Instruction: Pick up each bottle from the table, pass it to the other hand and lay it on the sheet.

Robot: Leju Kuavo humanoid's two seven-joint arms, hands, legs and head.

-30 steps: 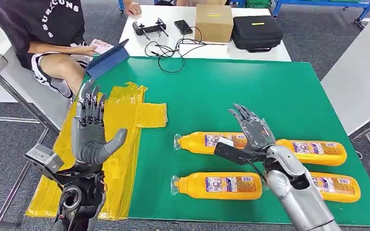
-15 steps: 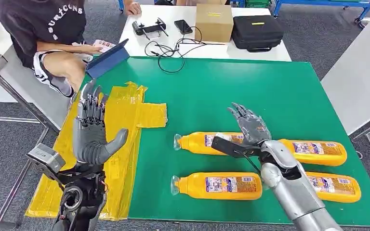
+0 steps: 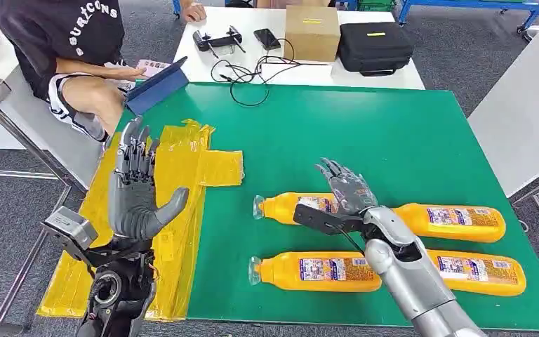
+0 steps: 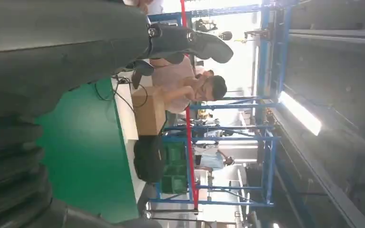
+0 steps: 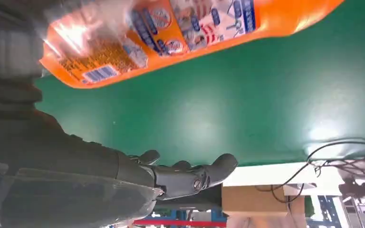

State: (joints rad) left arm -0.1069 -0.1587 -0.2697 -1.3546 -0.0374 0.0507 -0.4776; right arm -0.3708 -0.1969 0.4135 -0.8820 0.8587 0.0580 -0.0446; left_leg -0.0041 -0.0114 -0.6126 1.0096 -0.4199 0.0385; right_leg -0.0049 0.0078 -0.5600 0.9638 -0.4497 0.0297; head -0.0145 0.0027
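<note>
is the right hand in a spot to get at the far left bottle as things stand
Probably yes. The right hand hangs open directly over the far left bottle, which lies flat on the green table with nothing on top of it. The near left bottle lies apart.

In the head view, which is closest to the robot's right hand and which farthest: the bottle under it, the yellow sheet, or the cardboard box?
From the right hand, nearest first:
1. Bottle, lying directly beneath the hand on the green table.
2. Yellow sheet, toward the robot's left.
3. Cardboard box, on the white table beyond.
</note>
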